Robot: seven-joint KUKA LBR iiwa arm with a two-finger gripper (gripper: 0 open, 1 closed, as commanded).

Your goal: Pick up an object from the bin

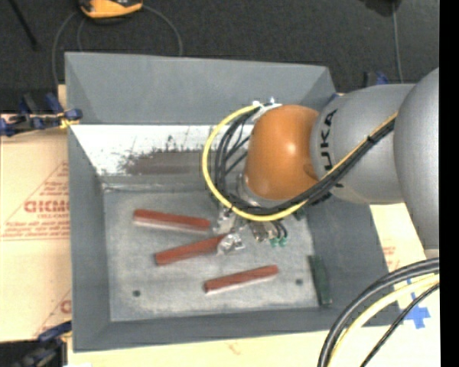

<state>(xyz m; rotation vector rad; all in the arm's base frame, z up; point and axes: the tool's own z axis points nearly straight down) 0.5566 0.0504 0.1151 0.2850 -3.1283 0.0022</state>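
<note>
fingers sit low over the bin floor, at the right end of the middle red-brown stick. we cannot tell whether they are spread or pinching it. we judge this stick the likely pick, since it lies apart from the upper stick and the lower stick.

the grey KUKA arm reaches in from the right and dips down, orange wrist cover on top facing the camera, black and yellow cables looped round it, and the metal gripper pokes out just below that, pointing down
</note>
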